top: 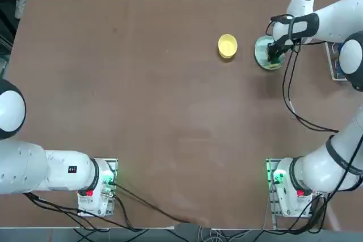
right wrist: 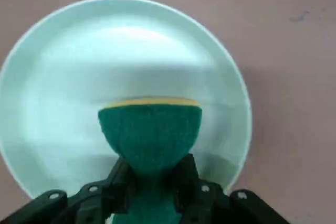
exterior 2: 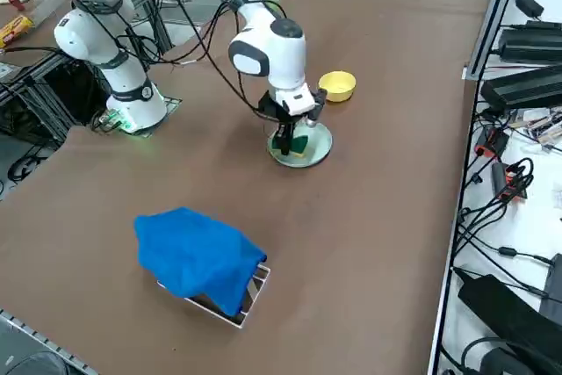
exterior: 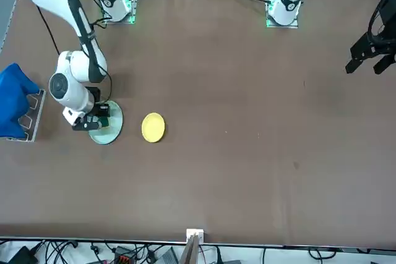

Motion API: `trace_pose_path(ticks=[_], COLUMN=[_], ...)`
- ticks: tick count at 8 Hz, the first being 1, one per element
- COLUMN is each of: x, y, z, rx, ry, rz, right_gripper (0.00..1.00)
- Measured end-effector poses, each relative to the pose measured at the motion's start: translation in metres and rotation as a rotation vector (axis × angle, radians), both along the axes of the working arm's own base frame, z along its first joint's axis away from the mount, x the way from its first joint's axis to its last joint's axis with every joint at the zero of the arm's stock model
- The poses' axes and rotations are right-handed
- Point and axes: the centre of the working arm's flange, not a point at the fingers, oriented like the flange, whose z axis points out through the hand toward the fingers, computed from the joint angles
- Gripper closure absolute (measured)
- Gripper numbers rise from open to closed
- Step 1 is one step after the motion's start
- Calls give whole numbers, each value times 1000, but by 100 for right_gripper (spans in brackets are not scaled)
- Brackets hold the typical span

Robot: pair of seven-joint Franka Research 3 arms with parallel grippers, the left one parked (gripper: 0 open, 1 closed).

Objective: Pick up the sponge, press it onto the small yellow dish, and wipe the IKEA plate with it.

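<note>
Overhead, the right gripper [top: 275, 55] hung directly over the IKEA plate [top: 263, 49], which sat far from the arms' bases in the right half of the table [top: 142, 94]. Its two fingers [right wrist: 118, 182] were closed tight on the sponge [right wrist: 149, 132], pinching the green body so hard that it narrowed between them and flared out into a rounded bulge beyond the tips. From the wrist camera, the dark green face of the sponge was turned toward the lens, with the thin yellow layer showing as a strip along its far edge, against the plate's pale surface. The sponge lay well inside the raised rim of the plate, roughly at its middle, and appeared to be pressed down on it, though actual contact could not be confirmed. The small yellow dish [top: 227, 46] stood just beside the plate, apart from it, on the side toward the parked arm. In the side camera the gripper [exterior 2: 285, 133] pointed straight down with the green sponge [exterior 2: 299, 142] showing at the fingertips above the plate [exterior 2: 312, 155], and the yellow dish [exterior 2: 337, 85] was behind it. A blue cloth [exterior 2: 198, 261] lay draped over a small rack near the table's right edge, well apart from both dishes.
</note>
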Motion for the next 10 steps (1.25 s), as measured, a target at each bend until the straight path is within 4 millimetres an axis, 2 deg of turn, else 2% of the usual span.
trace_pose_path(ticks=[2, 4, 7, 10], x=[3, 13, 33, 40], y=[-14, -16, -4, 21], z=[3, 9, 5, 0], rx=[3, 3, 6, 19], ry=[-13, -36, -55, -60], rz=[20, 32, 53, 79], right_gripper=[61, 62, 63, 63])
